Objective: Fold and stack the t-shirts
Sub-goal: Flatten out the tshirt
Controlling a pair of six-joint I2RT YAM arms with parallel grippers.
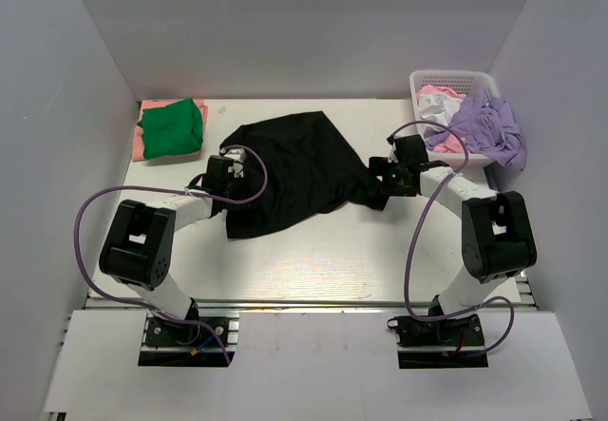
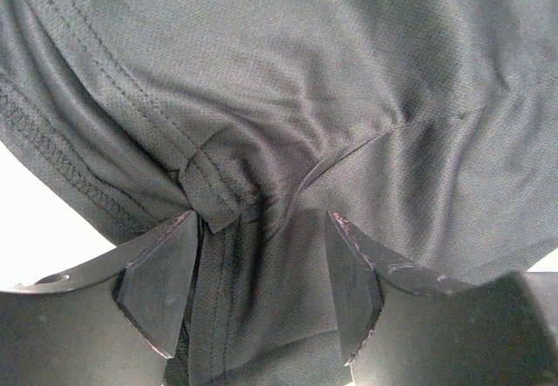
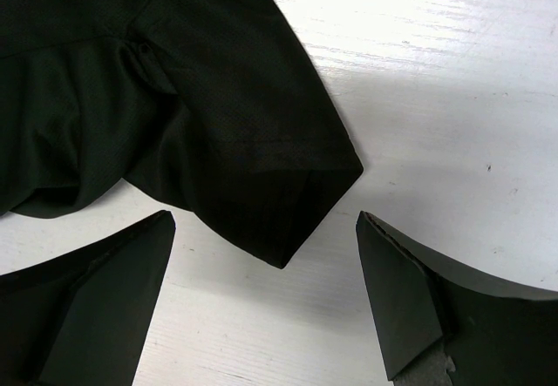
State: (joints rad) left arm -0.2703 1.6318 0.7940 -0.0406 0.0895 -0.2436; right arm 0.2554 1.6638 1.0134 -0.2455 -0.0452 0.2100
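Observation:
The black t-shirt [image 1: 294, 164] lies crumpled in the middle of the white table. My left gripper [image 1: 231, 168] is at its left edge. In the left wrist view the gripper [image 2: 260, 229] is open, with a bunched hem of the black cloth [image 2: 305, 72] lying between its fingers [image 2: 161, 281]. My right gripper [image 1: 385, 180] is at the shirt's right sleeve. In the right wrist view it [image 3: 264, 220] is open just above the table, and the sleeve's corner [image 3: 288, 203] reaches between the fingertips without being gripped. A folded green t-shirt [image 1: 173, 124] lies on a salmon-pink one [image 1: 140, 141] at the back left.
A white lattice basket [image 1: 454, 80] at the back right holds a lavender t-shirt [image 1: 489, 126], a white one [image 1: 439, 107] and a pale pink one [image 1: 439, 90]; the lavender one hangs over its right rim. White walls enclose the table [image 1: 313, 259] on three sides.

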